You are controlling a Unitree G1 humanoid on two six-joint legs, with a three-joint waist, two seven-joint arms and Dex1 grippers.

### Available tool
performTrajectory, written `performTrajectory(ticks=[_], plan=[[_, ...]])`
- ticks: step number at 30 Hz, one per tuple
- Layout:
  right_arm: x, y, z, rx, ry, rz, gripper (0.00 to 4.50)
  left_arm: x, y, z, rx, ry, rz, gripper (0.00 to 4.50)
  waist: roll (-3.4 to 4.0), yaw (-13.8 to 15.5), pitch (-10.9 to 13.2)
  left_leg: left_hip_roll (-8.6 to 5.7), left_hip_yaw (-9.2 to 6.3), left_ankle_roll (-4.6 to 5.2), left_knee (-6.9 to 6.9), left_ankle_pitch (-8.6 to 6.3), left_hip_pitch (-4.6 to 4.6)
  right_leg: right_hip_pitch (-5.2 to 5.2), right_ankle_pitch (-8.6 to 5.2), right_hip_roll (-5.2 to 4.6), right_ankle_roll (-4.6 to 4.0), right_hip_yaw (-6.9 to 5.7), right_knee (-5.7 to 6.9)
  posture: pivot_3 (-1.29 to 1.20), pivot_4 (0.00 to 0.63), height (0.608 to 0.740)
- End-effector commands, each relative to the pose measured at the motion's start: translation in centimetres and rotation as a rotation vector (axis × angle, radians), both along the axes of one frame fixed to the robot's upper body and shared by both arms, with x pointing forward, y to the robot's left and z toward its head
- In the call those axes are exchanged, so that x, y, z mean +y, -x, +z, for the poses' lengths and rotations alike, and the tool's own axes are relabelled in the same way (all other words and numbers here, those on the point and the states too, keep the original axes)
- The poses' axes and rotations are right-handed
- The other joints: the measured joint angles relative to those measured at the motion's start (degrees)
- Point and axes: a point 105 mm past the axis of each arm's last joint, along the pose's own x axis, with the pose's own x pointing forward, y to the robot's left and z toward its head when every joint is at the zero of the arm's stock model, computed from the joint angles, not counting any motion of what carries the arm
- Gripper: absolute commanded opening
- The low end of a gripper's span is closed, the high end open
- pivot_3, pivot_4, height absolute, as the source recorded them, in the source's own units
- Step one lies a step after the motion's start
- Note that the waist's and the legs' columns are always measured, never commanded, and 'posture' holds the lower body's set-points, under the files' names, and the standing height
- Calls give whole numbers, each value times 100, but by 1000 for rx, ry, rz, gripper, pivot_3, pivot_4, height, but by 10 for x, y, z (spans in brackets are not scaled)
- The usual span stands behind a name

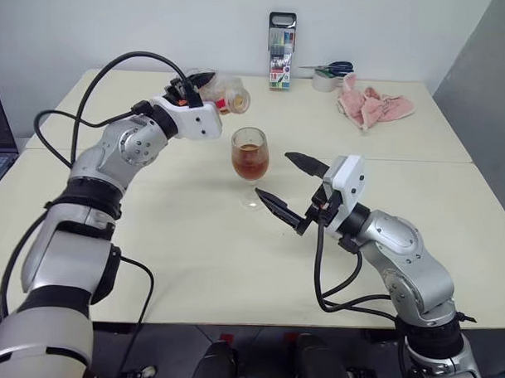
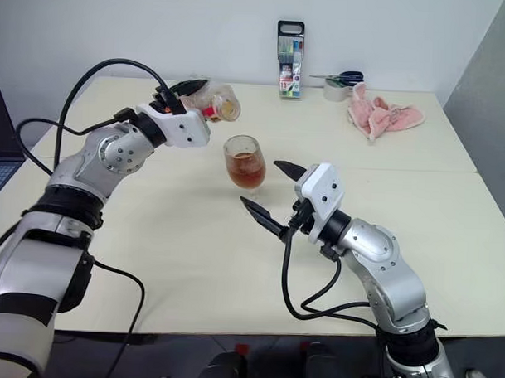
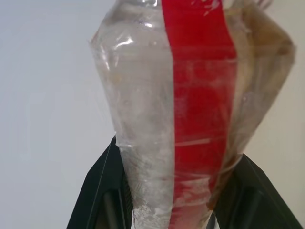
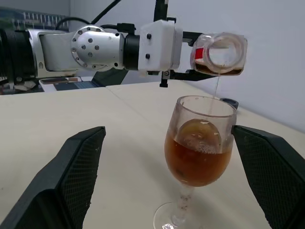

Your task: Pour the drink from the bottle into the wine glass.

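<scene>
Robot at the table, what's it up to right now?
It is pouring. The left gripper is shut on the bottle, tipped on its side above the wine glass, and a thin stream of drink runs into the bowl, which is roughly half full. The right gripper is open, its fingers on either side of the glass without touching it. The bottle looks almost empty, with only a little liquid left.

Cream table (image 1: 192,261), upright marker-pen case (image 1: 281,51), pink cloth (image 1: 371,106), possibly tape (image 1: 326,80), scissors (image 1: 335,67)

The cream table (image 1: 151,235) bears the wine glass (image 1: 250,160), marker case (image 1: 281,52), tape roll (image 1: 326,80) and pink cloth (image 1: 371,105).
</scene>
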Motion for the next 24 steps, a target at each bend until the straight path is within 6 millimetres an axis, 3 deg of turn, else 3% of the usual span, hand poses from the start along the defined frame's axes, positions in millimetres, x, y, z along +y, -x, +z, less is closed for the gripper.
performTrajectory(ticks=[1, 6, 10, 14, 24], plan=[[4, 7, 12, -66, -12, 31, 4500, 14, 3, 19, 13, 213, 20, 1691, 0, -17, 0, 1, 1, 0, -1, 0, 1, 0, 0, 0, 0, 1, 0, 0, 150, 740], [9, 13, 6, -35, 82, 114, 4500, 53, 3, 0, 212, 632, 98, 1691, 0, -48, -1, 3, -2, -1, 2, 0, 3, 0, 0, 1, 0, 1, 3, 0, 150, 740], [12, 14, 4, 35, 142, 160, 4500, 78, 12, -38, 431, 914, 136, 1691, 0, -100, -2, 4, -4, -1, 3, 1, 4, 0, 0, 1, -1, 1, 6, 0, 150, 740], [15, 18, 7, 42, 198, 205, 4500, 89, 27, -66, 542, 1010, 154, 1691, -3, -128, -4, 3, -12, -2, 5, 1, 2, 2, 0, 0, -1, -3, 5, 0, 150, 740], [20, 19, 4, 43, 260, 234, 4500, 106, 44, -104, 614, 1099, 206, 1691, -13, -70, -10, 4, -10, -1, 8, 0, 3, 5, 0, -3, -1, -2, 1, 0, 150, 740]])
